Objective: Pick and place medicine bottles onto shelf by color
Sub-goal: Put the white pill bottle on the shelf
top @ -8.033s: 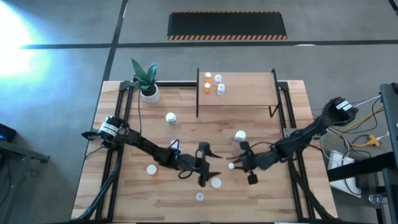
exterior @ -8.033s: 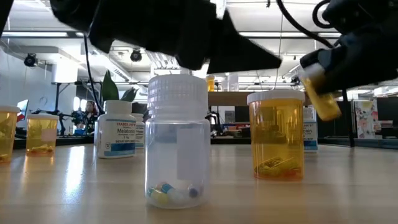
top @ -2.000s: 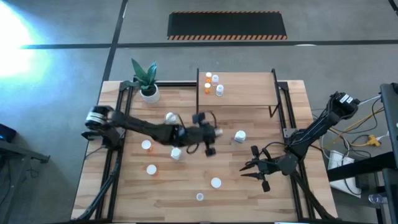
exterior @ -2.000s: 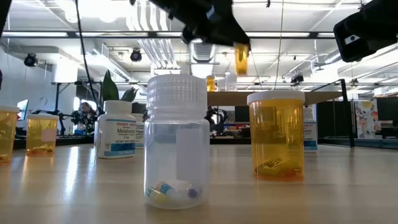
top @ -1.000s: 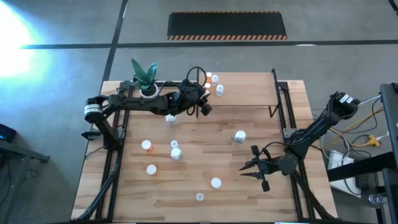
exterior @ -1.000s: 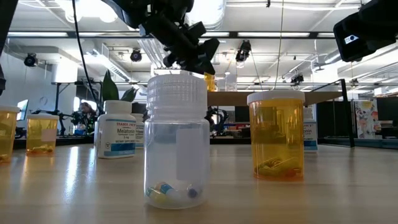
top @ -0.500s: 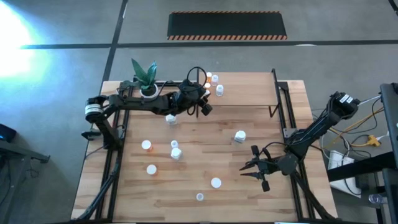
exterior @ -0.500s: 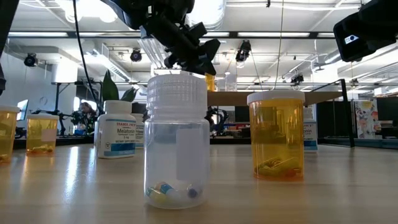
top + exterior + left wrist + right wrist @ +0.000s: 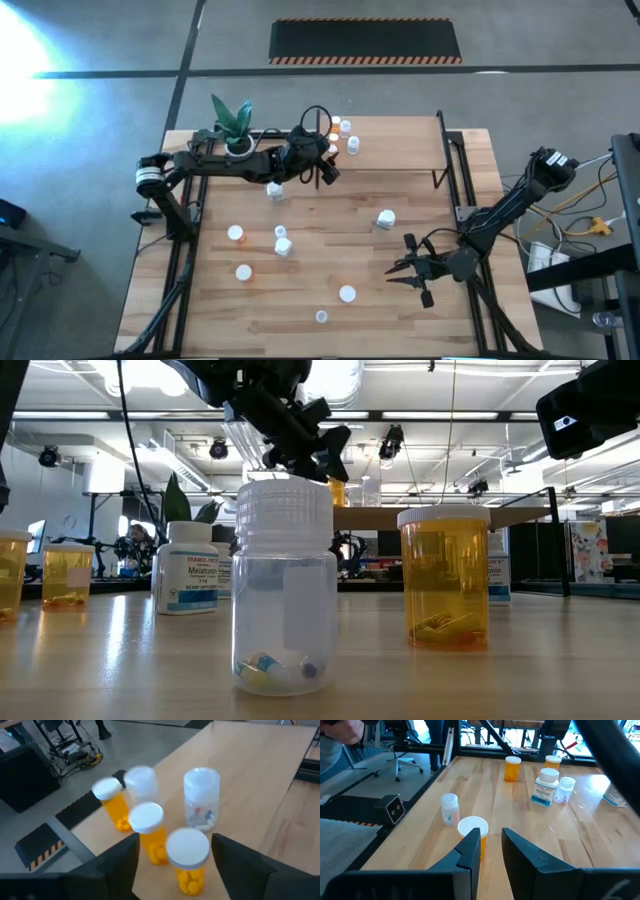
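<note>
Wooden shelf (image 9: pixel 390 145) lies at the table's far edge in the high view, and the left gripper (image 9: pixel 322 172) hangs over its near-left corner, hiding part of the bottles there. Four caps show just past it on the shelf, though the cluster is too small to count surely. Eight bottles stand loose on the table (image 9: pixel 330 260). The right gripper (image 9: pixel 408 268) waits near the table's right edge, fingers nearly closed, empty.

Low view: a clear bottle (image 9: pixel 284 590) with pills stands closest, an orange bottle (image 9: pixel 444 578) beside it, a white labelled one (image 9: pixel 187 568) further back, and two more orange ones at the left edge, one cut off. The left gripper (image 9: pixel 300 445) shows dark above the clear cap; its fingers cannot be made out here.

Left wrist view: the fingers (image 9: pixel 120 862) stand apart with an orange bottle (image 9: pixel 188 861) between them, contact unclear. Beyond stand two more orange bottles and a clear one (image 9: pixel 201 797); a blurred fifth is behind.

Right wrist view: an orange bottle (image 9: pixel 473 835) stands beyond the left finger's tip, with six more bottles farther off.
</note>
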### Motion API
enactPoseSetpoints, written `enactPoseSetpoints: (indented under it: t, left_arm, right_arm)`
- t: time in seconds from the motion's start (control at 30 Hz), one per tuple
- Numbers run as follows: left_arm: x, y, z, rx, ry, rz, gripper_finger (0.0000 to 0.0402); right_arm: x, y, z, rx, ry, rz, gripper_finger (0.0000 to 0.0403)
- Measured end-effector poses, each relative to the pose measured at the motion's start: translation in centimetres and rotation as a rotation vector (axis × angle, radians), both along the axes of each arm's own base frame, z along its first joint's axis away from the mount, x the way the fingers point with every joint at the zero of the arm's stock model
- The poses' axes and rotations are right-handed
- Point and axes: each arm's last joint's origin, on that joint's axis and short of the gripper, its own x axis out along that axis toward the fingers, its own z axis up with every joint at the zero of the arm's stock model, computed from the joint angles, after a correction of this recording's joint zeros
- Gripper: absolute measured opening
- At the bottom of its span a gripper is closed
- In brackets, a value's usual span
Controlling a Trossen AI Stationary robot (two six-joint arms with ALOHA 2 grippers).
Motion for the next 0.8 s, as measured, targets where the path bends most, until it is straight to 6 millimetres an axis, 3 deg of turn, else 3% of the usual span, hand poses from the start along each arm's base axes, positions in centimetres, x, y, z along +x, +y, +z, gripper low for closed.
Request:
enactPoseSetpoints:
  t: [0.2,0.37,0.57,0.8]
  left_arm:
    - [-1.5,-0.6,2.5,0.006,0.001,-0.008,0.0264]
    - [-3.3,-3.1,4.9,0.005,-0.011,-0.064,0.0266]
    - [-5.0,-8.9,5.0,-0.030,0.155,-0.240,0.0266]
    - [-7.3,-16.6,2.6,-0.134,0.384,-0.378,0.0266]
  right_arm:
    - [0.0,0.0,0.0,-0.001,0.001,0.000,0.0074]
    - [0.0,0.0,-0.1,-0.004,0.011,-0.001,0.0070]
    - [-0.1,-0.1,-0.3,-0.004,0.023,-0.004,0.0070]
    - [-0.1,-0.1,-0.2,-0.003,0.022,-0.004,0.0070]
